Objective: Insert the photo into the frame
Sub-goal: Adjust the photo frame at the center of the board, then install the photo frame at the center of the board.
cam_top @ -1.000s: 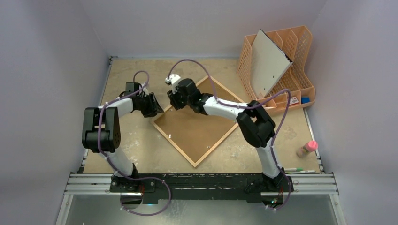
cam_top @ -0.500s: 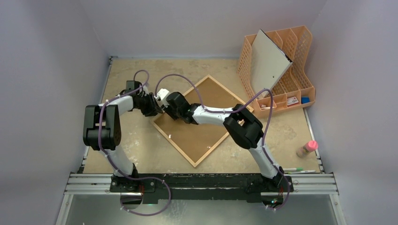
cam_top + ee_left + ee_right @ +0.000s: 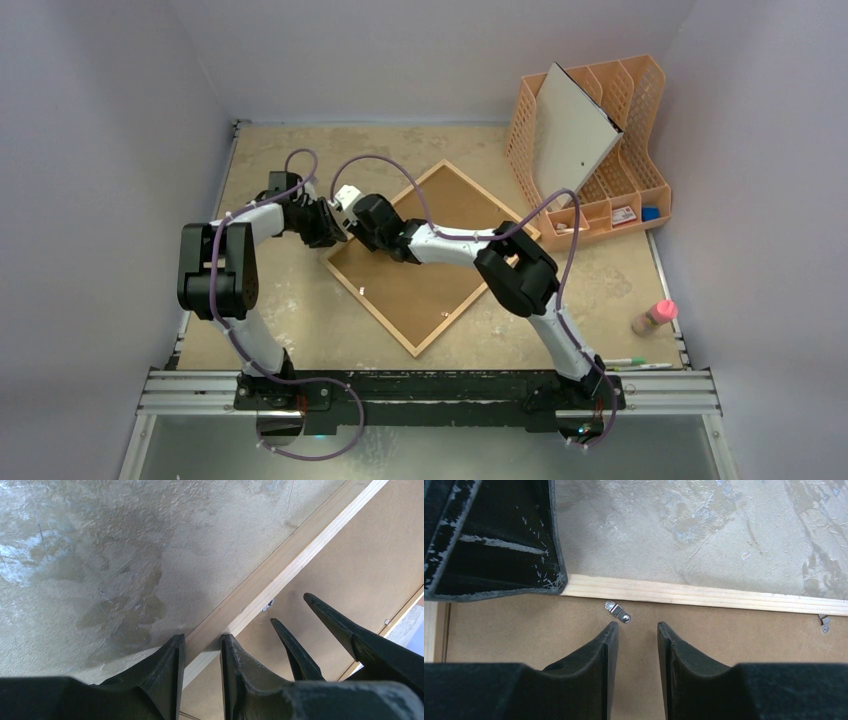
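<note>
Starts at the bottom rail of the top view with the left arm (image 3: 215,270) folded up at left of centre, forearm stretched to the right. Shows the right arm (image 3: 520,275) rising from bottom right, elbow bent, forearm reaching left across the middle. Has both wrists close together at centre left. Shows the left gripper (image 3: 202,636) narrowed onto the frame (image 3: 704,594), one finger on each side of the light wood rail near its left corner, pinching it. Shows the right gripper (image 3: 637,625) partly open and empty, tips over the brown backing panel (image 3: 734,645), just beside a small metal clip (image 3: 617,612). Finds the frame flat on the table (image 3: 704,525), turned like a diamond, mid-picture. Farther back, upper right, shows an orange organizer (image 3: 630,110) with a white board (image 3: 575,130) leaning in it.
</note>
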